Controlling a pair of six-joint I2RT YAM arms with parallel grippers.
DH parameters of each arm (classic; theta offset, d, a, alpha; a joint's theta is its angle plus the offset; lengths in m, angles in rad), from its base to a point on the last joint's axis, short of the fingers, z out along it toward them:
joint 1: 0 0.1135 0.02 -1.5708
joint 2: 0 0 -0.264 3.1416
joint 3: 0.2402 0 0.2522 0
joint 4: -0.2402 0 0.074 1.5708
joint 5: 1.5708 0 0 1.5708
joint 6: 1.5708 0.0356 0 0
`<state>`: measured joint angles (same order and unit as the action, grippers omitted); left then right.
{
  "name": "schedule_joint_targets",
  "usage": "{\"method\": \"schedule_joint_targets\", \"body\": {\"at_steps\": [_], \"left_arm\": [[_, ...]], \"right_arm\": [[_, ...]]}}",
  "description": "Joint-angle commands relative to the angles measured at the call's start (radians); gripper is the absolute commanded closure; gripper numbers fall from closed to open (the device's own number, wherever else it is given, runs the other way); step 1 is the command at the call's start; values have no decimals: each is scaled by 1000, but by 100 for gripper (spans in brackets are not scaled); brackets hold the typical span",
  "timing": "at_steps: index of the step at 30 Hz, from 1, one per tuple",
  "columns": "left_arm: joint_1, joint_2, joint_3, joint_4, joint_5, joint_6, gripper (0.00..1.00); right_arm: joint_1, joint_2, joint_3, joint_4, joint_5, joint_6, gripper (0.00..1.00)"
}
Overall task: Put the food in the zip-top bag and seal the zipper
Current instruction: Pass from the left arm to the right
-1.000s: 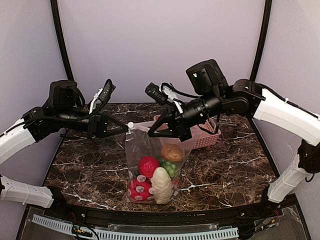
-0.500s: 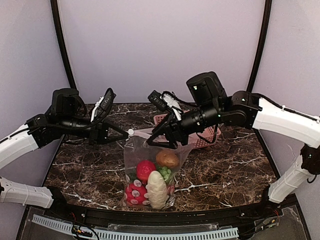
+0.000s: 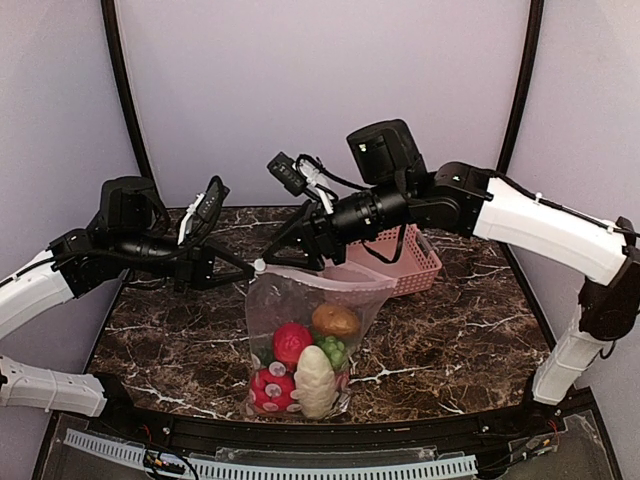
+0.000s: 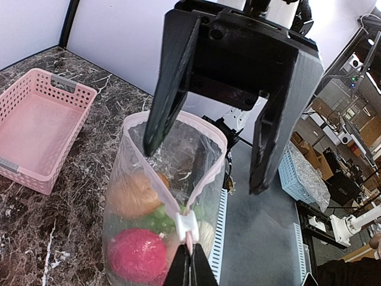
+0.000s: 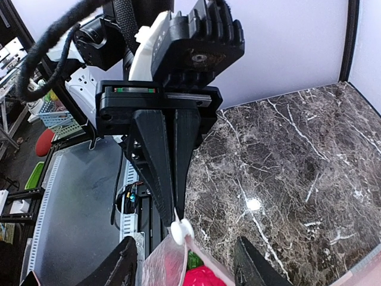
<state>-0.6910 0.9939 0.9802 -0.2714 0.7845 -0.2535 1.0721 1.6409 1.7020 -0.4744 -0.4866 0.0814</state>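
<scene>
left gripper (image 5: pixel 175 207) tight, right gripper (image 4: pixel 204 167) agape

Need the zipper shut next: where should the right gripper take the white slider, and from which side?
Probably pinch the slider across its flat sides, coming from the open-mouth side: the left gripper is shut on the zipper end just behind it, blocking the other.

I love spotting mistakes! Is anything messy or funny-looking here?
Nothing is spilled: the food sits inside the zip-top bag. Only the zipper looks unfinished, the mouth gaping open while the left gripper pinches its end by the white slider.
</scene>
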Motion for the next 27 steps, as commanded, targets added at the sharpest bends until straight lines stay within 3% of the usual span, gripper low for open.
{"method": "schedule_joint_targets", "body": {"at_steps": [1, 16, 27], "left_arm": [[2, -19, 21, -11, 34, 16, 99], [3, -20, 44, -53, 32, 44, 99], [2, -12, 51, -59, 40, 48, 99]], "right_arm": [[-5, 74, 83, -20, -86, -10, 49], [-35, 144, 116, -45, -200, -4, 69], [-49, 175, 130, -50, -260, -1, 65]]}}
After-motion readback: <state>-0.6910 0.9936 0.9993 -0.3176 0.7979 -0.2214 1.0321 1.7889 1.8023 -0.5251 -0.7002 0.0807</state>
